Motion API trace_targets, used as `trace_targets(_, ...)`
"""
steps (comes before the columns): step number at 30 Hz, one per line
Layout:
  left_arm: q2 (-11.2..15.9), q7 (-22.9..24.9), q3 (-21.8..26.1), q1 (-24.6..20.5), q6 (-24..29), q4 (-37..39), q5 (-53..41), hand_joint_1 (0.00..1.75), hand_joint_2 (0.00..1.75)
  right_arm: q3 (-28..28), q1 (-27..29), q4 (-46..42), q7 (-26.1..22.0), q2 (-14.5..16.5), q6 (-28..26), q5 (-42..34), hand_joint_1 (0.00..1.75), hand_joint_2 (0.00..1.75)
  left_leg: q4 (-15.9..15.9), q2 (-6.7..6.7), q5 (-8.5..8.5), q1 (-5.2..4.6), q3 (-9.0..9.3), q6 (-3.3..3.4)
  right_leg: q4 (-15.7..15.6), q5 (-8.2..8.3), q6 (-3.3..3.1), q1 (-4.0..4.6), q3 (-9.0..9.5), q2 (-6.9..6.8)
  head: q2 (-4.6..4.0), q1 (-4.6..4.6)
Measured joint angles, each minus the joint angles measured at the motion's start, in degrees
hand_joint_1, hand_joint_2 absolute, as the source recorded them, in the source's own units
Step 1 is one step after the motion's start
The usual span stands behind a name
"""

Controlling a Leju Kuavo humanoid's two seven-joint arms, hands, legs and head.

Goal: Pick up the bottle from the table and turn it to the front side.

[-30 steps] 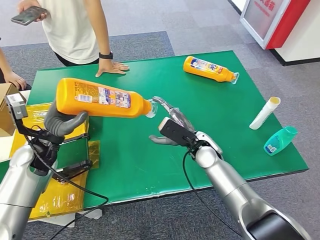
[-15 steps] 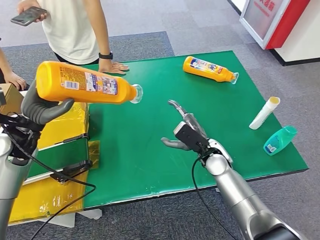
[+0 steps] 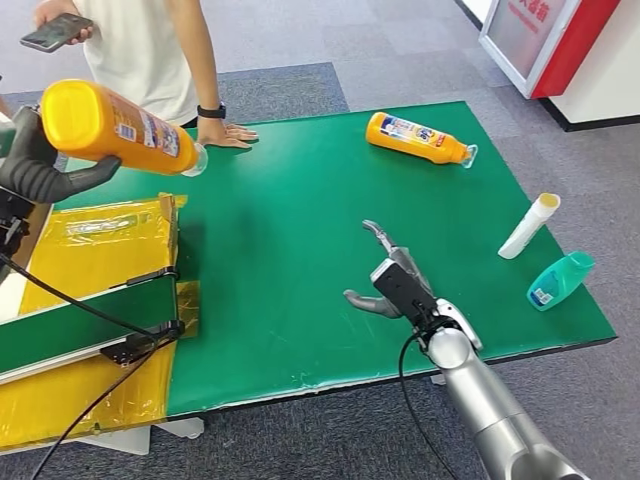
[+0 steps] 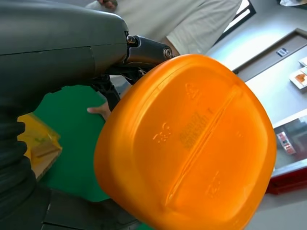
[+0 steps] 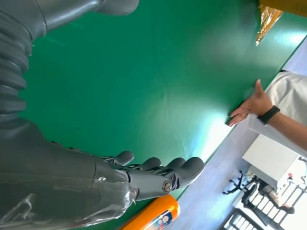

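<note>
So the orange bottle [image 3: 113,127] is already lifted clear of the green table [image 3: 317,250], held up above that table's far left corner, lying roughly level with the cap end aimed toward the table's middle. It's clamped in the left hand [image 3: 45,165], dark fingers wrapped under the body; in the left wrist view the moulded base of the bottle [image 4: 188,143] is faced straight on. The right hand [image 3: 392,285] is hovering just over the table's near edge, fingers spread, nothing held.

The pick-up part looks done, so the turning step is judged to be in hand. A printed label is seen on the side facing the head camera, but whether that's the front or the back can't be made out. Next, a roll of the wrist about the bottle's long axis would probably be needed, with the grip kept firm so nothing slips.

A second orange bottle [image 3: 419,138] is lying at the table's far right, and a person's hand [image 3: 223,133] is resting on the far edge.
</note>
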Motion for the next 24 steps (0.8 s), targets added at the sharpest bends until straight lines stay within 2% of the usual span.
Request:
trace_targets(6, 1.0, 2.4, -1.4, -2.9, 0.3, 0.8, -1.0, 1.75, 1.75, -0.5, 0.4, -0.2, 0.0, 0.0, 0.3, 0.1, 0.00, 1.75, 0.0, 0.00, 0.01, 0.00, -0.02, 0.00, 0.0, 0.01, 0.00, 0.00, -0.03, 0.00, 0.00, -0.01)
trace_targets(12, 1.6, 8.4, -5.7, -12.2, -1.2, 7.8, -4.5, 1.75, 1.75, -0.6, 0.1, 0.1, 0.0, 0.0, 1.1, 0.0, 0.00, 1.75, 0.0, 0.00, 0.08, 0.00, -0.07, 0.00, 0.0, 0.10, 0.00, 0.00, -0.07, 0.00, 0.00, 0.00)
trace_targets(17, 2.4, 11.6, -11.1, -17.8, -2.8, 12.5, -10.5, 1.75, 1.75, -0.6, 0.0, 0.7, 0.0, 0.0, 1.3, 0.0, 0.00, 1.75, 0.0, 0.00, 0.10, 0.00, -0.09, 0.00, 0.0, 0.11, 0.01, 0.00, -0.07, 0.00, 0.00, -0.01)
trace_targets(24, 3.0, 12.5, -15.8, -21.4, -2.5, 14.9, -14.6, 1.75, 1.75, -0.6, 0.0, 1.0, 0.0, 0.1, 1.3, -0.1, 0.00, 1.75, 0.0, 0.00, 0.10, 0.00, -0.13, 0.00, 0.0, 0.11, 0.01, -0.01, -0.09, 0.00, 0.00, -0.01)
